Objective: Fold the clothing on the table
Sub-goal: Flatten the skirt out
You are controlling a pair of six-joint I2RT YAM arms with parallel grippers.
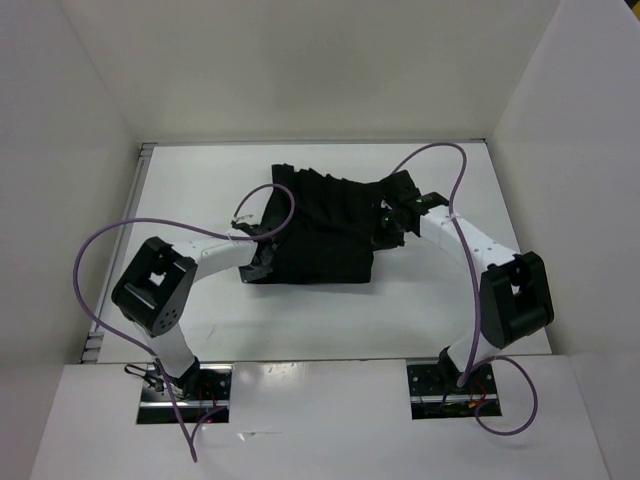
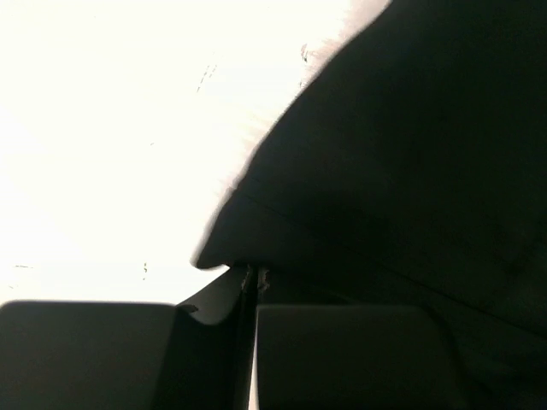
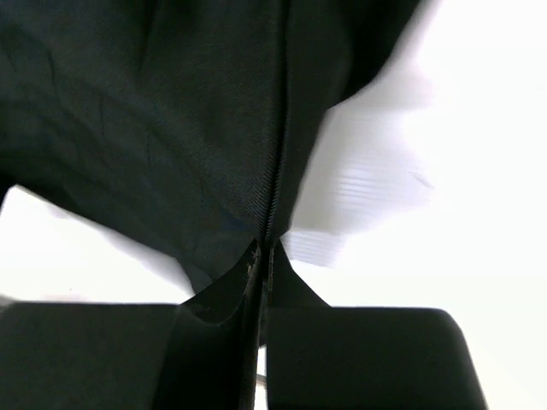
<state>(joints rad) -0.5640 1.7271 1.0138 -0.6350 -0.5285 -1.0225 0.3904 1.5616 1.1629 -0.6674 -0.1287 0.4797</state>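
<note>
At the middle of the white desk [image 1: 200, 180] lies the black skirt [image 1: 320, 235], partly bunched. Pressed together, the left claw [image 1: 256, 262] pinches the skirt's near-left corner, and the right claw [image 1: 392, 222] pinches its far-right edge. It would be best to lift both corners together, keep the fabric taut, then lay it over evenly. No container shows.

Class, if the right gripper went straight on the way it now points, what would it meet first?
The black skirt: the right gripper has its jaws shut on a fold of it, with more fabric directly ahead. Depth beyond is unclear.
</note>
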